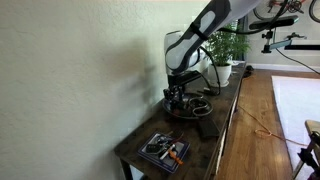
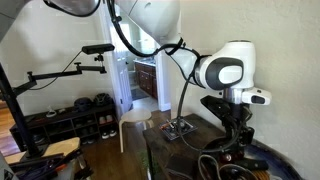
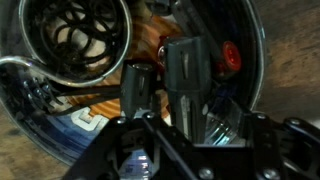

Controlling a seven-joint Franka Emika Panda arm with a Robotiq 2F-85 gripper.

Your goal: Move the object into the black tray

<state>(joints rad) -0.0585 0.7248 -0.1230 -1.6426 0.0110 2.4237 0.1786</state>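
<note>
Grab step: your gripper is over the dish; can't tell if it grips. Next lift & go to tray, 7 o'clock.

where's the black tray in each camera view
Exterior view: the black tray sits low centre, at the near end of the table.
Exterior view: the tray sits mid-picture, at the table's far end.
Wrist view: not in it.
Shared landmark: the round dish under the pincer, also filling the wrist view.
</note>
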